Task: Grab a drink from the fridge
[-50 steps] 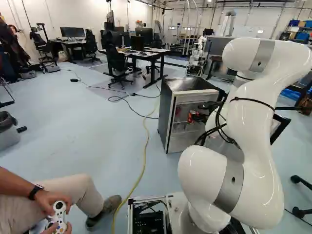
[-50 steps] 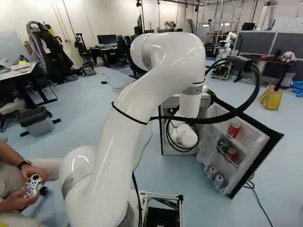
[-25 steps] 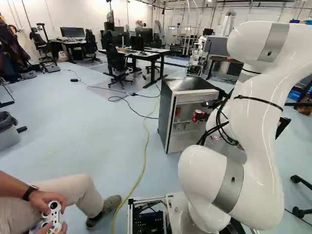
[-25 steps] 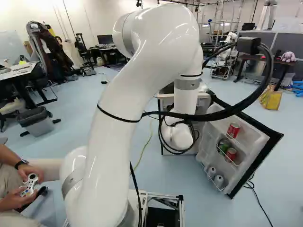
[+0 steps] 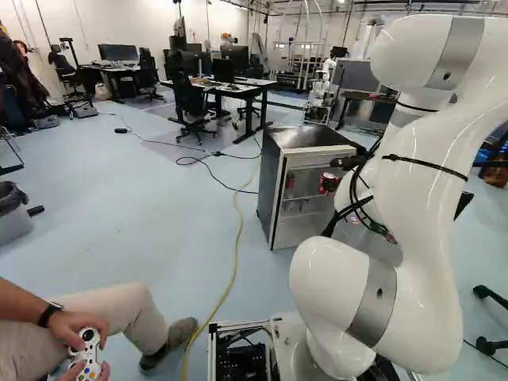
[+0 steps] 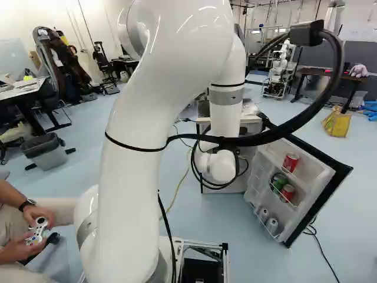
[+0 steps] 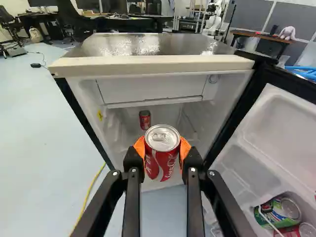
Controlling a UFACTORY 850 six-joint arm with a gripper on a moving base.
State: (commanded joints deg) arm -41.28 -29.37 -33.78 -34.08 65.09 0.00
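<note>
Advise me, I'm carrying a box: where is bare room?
Bare: the fridge top behind its pale front edge; floor between bin and yellow cable. Crowded: the door, with cans, and before the fridge mouth, where the gripper holds a red can.

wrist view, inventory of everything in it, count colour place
fridge: one, dark, white inside, ahead of the gripper
held can: one, red, before the fridge
shelf can: one, red, inside the fridge
door cans: at least two, green, red, on the door
cable: one, yellow, beside the fridge
desks and chairs: several, dark, beyond the fridge
another robot: one, white, far back
plush toy: one, pale, far table
gripper: one, black, shut on held can
</note>
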